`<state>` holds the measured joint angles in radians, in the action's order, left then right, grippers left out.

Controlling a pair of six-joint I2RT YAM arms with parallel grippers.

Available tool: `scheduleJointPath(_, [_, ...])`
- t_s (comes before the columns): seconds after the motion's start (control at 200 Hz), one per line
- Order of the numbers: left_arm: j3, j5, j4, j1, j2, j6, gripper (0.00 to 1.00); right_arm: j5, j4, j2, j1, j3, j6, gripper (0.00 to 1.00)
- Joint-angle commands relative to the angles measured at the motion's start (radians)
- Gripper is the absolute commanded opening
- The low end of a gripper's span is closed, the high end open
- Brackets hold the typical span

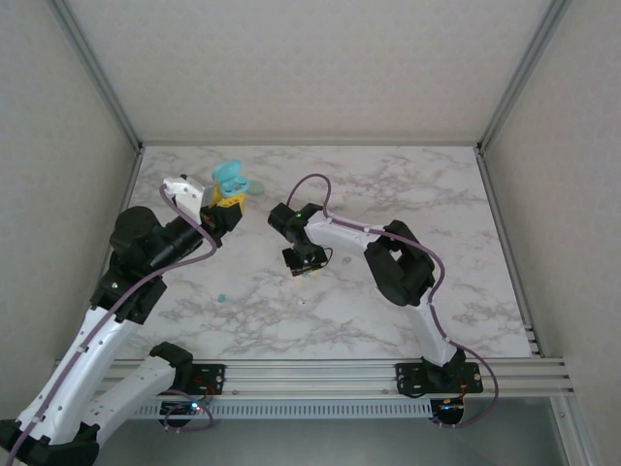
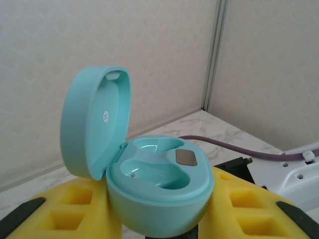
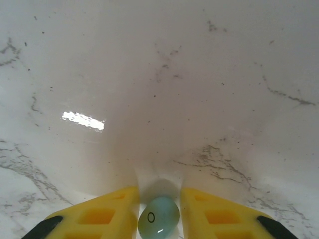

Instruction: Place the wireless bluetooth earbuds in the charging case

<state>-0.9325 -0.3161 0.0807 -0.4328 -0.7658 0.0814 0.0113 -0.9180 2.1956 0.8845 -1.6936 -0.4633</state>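
left hand (image 2: 159, 216) clamping open mint case (image 2: 149, 199), right hand (image 3: 159, 211) closing on mint earbud (image 3: 158, 219)

Top camera looked down from above near edge over marble table (image 1: 408, 194). Left wrist camera, close on mint case (image 2: 159, 184), faced wall corner (image 2: 215, 59); top view shared case. Right wrist camera aimed down, close on earbud (image 3: 158, 218).

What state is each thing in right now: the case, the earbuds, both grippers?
charging case: lid open, both wells empty.
left gripper: shut on the charging case.
right gripper: pointing down at the table, closing on the mint earbud.
mint earbud: between the yellow fingers, not yet gripped.
loose earbud: lying free on the table.
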Motion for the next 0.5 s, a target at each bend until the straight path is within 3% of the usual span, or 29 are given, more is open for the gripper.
scheduleJointPath(0.0, [0.007, -0.012, -0.021, -0.007, 0.011, -0.011, 0.29, 0.033, -0.038, 0.035, 0.012, -0.032, 0.002, 0.29])
scheduleJointPath(0.27, [0.009, -0.009, -0.02, -0.007, 0.013, -0.011, 0.29, 0.036, -0.034, 0.028, 0.014, -0.028, 0.006, 0.26])
scheduleJointPath(0.496, [0.009, -0.003, -0.012, -0.007, 0.011, -0.011, 0.29, -0.022, 0.021, -0.083, 0.003, 0.038, 0.001, 0.24])
